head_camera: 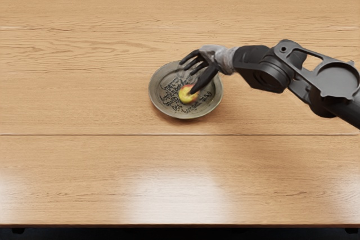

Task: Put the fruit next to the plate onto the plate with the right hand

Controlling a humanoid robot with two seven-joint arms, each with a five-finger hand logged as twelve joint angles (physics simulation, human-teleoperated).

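Hovering over one fruit [187, 94] on one plate [164, 107], the right hand [207, 61] has fingers [203, 78] spread.

Our right arm [292, 74] stretched in from the right edge, our right hand [207, 60] palm down, fingers [202, 81] splayed, gripping nothing.

The right hand [205, 63] hides part of the plate [154, 95], and the right edge cuts its arm [270, 70].
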